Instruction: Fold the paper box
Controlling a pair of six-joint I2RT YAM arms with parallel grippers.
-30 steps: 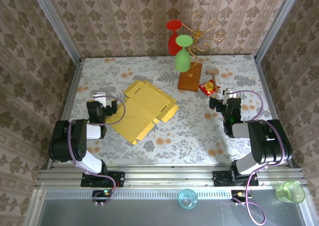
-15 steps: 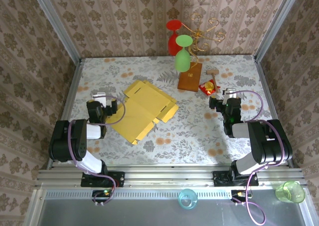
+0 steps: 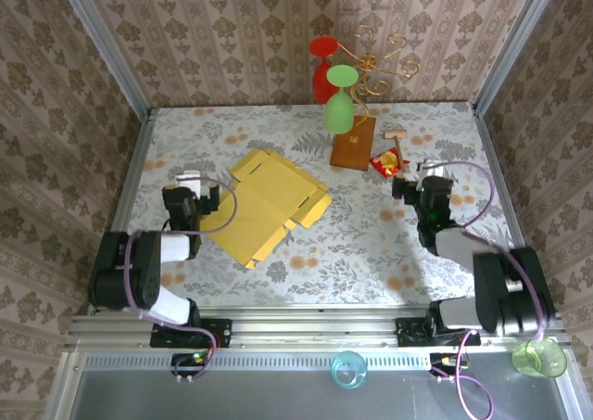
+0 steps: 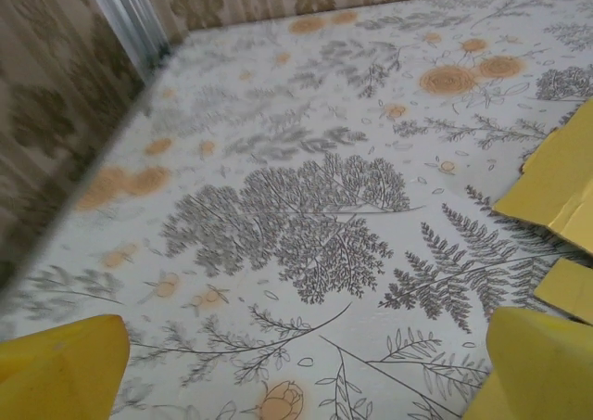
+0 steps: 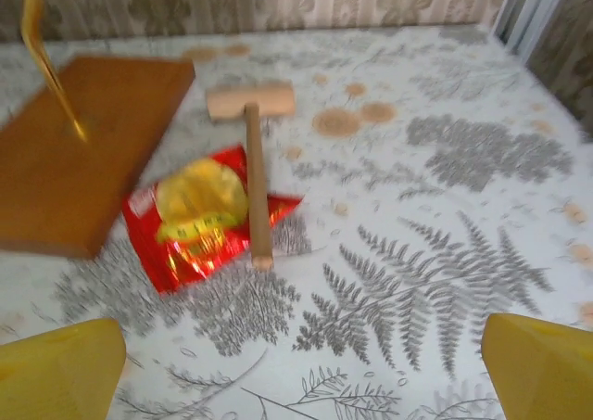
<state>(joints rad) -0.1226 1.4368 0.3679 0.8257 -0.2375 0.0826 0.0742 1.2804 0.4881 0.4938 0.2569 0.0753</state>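
The flower-printed table point(image 3: 371, 244) carries most of the things. A little toward ten o'clock from its middle, the paper box point(image 3: 269, 202) is spread as a flat mustard sheet with no wall raised (folding is judged not yet begun). At one o'clock from the sheet a brown wooden block point(image 3: 352, 149) bearing a gilt wire stand is set. Beside the block, a red-yellow packet point(image 5: 199, 216) is crossed by a small wooden mallet point(image 5: 252, 160).

The left pincer point(image 4: 301, 374) is held with jaws spread wide and nothing between them, just beside the sheet at its nine o'clock. The right pincer point(image 5: 301, 369) is likewise spread and empty, well apart at three o'clock, facing the packet.

For a clean first fold, the nearest edge should be approached low by the left pincer and the panel lifted along its crease. The middle should be pinned by the right, so that the sheet is not slid toward the block.
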